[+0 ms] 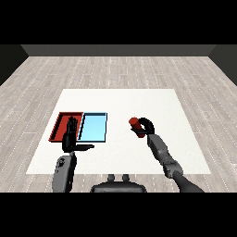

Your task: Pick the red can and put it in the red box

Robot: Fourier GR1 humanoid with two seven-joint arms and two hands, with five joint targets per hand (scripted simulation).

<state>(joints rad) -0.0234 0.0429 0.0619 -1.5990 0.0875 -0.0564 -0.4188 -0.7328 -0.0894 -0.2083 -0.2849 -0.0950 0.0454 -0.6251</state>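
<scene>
R hand is curled round the red can, right of the light blue tray; carry it level, w/ clearance over that tray, to the red tray, avoiding the open-fingered L hand there.

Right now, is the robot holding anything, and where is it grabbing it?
Yes. The right hand is curled round the red can, gripping its side near the lower end while the can tilts. The left hand holds nothing; its fingers are straight.
</scene>
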